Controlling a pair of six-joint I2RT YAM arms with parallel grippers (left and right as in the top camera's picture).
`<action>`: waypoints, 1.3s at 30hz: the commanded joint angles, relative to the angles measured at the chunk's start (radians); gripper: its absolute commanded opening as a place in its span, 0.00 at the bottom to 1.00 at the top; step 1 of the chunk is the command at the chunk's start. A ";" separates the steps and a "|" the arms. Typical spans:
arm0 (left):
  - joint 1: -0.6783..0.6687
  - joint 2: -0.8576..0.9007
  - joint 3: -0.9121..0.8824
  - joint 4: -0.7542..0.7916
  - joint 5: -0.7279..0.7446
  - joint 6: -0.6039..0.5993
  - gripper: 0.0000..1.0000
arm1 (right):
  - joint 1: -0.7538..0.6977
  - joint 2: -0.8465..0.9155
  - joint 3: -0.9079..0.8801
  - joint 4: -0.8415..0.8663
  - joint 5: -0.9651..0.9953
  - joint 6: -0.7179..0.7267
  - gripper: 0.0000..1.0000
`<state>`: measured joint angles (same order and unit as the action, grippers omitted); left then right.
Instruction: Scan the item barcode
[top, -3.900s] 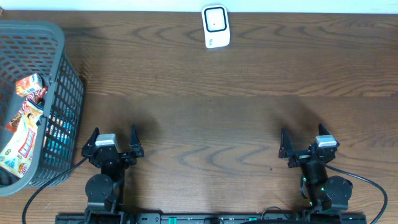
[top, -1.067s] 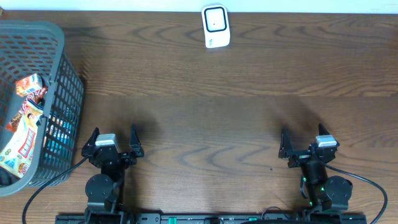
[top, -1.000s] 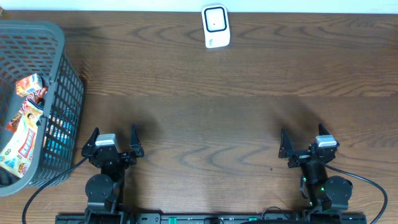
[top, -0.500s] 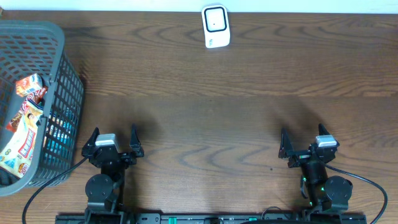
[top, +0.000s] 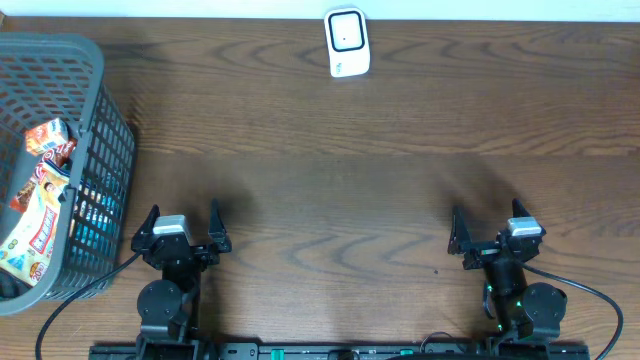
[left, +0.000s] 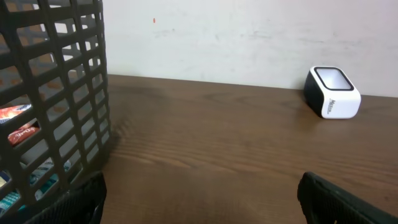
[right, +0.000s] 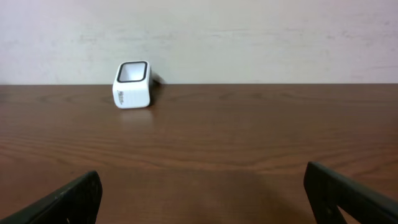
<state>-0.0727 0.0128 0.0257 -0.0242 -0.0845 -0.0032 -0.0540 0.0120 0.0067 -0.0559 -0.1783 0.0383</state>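
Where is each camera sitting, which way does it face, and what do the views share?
Overhead: above the table, looking straight down; both arms at the near edge, left gripper and right gripper open.
Left wrist: low on the left arm, facing the far wall; basket left, scanner right; own fingertips in the bottom corners.
Right wrist: low on the right arm, facing that wall; scanner left of centre; own fingertips likewise.
Shared: the scanner in all three; the basket in overhead and left wrist.

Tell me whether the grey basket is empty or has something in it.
Not empty. The basket holds colourful snack packets, seen from overhead and through its mesh in the left wrist view.
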 joint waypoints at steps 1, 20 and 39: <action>0.005 -0.002 -0.019 -0.013 -0.005 -0.009 0.98 | 0.001 -0.006 -0.001 -0.006 0.015 0.009 0.99; 0.005 -0.002 0.144 -0.023 0.029 -0.104 0.98 | 0.001 -0.006 -0.001 -0.006 0.015 0.009 0.99; 0.005 0.391 0.374 -0.047 0.104 -0.152 0.98 | 0.001 -0.006 -0.001 -0.006 0.015 0.009 0.99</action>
<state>-0.0727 0.3424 0.3305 -0.0723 0.0025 -0.1394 -0.0540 0.0120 0.0067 -0.0563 -0.1780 0.0383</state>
